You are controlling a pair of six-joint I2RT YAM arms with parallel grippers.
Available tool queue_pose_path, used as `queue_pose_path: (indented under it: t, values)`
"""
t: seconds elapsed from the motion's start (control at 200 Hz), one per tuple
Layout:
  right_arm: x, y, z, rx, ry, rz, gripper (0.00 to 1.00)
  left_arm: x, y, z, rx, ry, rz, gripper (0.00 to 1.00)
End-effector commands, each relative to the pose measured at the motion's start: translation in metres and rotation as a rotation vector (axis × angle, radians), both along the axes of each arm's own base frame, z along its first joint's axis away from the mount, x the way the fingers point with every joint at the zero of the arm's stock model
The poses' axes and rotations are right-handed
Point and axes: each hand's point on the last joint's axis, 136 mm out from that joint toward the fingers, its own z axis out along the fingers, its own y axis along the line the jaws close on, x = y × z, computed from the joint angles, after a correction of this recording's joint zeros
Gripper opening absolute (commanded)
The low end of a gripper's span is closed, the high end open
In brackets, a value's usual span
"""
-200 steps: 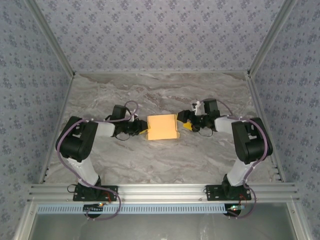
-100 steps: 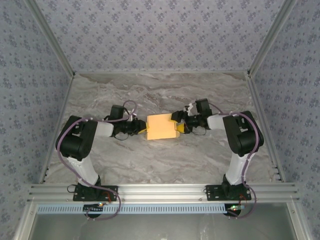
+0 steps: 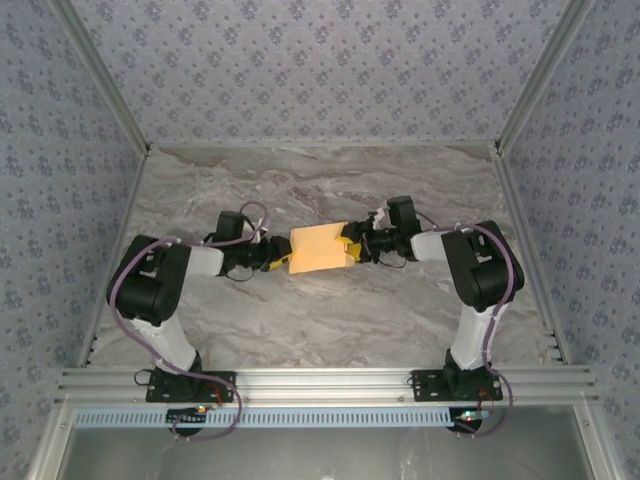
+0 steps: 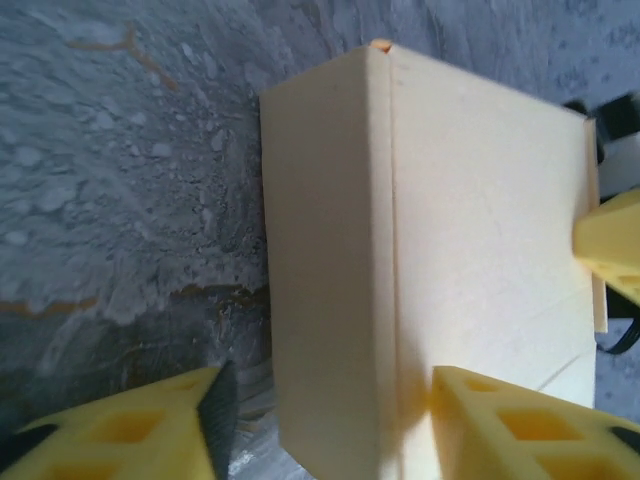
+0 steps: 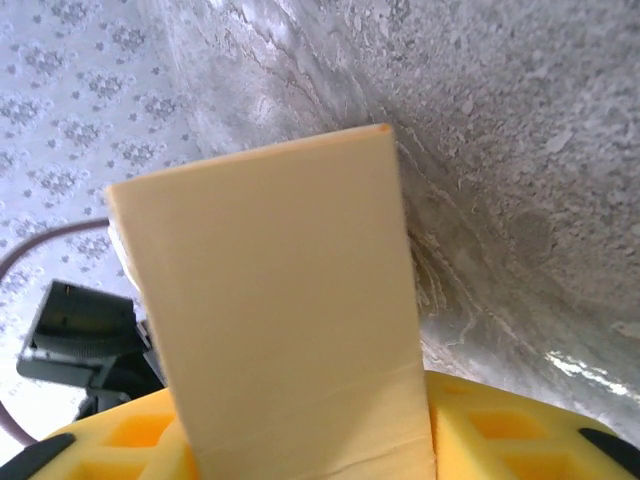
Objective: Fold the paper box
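The yellow-orange paper box is folded into a flat block at the middle of the marble table, between my two grippers. In the left wrist view the paper box shows a narrow side panel and a wide top panel. My left gripper is open at its left end: one finger stands clear of the side panel, the other lies against the top. My right gripper is shut on the right end of the paper box, a finger pressed on each side.
The marble table is walled by patterned panels at the back and both sides, with aluminium rails along the near edge. A fingertip of the right gripper shows at the box's far end in the left wrist view.
My right gripper has moved left onto the box's right end and closed on it. My left gripper has opened its jaws. The box has shifted slightly left.
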Motion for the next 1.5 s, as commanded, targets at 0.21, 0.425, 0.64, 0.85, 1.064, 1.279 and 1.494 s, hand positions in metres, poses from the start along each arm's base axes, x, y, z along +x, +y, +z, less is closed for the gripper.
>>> queue_pose_path:
  t: [0.21, 0.425, 0.64, 0.85, 1.064, 1.279, 1.494]
  values:
    - [-0.009, -0.005, 0.011, -0.010, 0.218, -0.083, 0.44, -0.003, 0.008, 0.132, 0.355, -1.133, 0.025, 0.99]
    - [-0.010, -0.014, 0.003, 0.010, 0.351, -0.088, 0.44, -0.053, -0.032, 0.092, 0.524, -1.545, -0.507, 0.98]
    - [-0.011, -0.024, 0.007, 0.010, 0.394, -0.088, 0.43, -0.054, -0.046, 0.060, 0.744, -1.673, -0.839, 0.94]
    - [-0.011, -0.024, 0.014, 0.002, 0.402, -0.086, 0.43, -0.020, -0.052, 0.039, 0.904, -1.712, -0.815, 0.87]
    - [-0.013, -0.024, 0.014, 0.007, 0.434, -0.109, 0.46, 0.010, -0.062, 0.036, 0.982, -1.732, -0.704, 0.69]
    - [-0.011, -0.029, 0.016, -0.004, 0.429, -0.118, 0.60, 0.011, -0.070, 0.042, 0.968, -1.741, -0.715, 0.49]
    - [-0.012, -0.050, 0.024, -0.047, 0.390, -0.126, 0.82, -0.012, -0.072, 0.041, 0.859, -1.623, -0.870, 0.42]
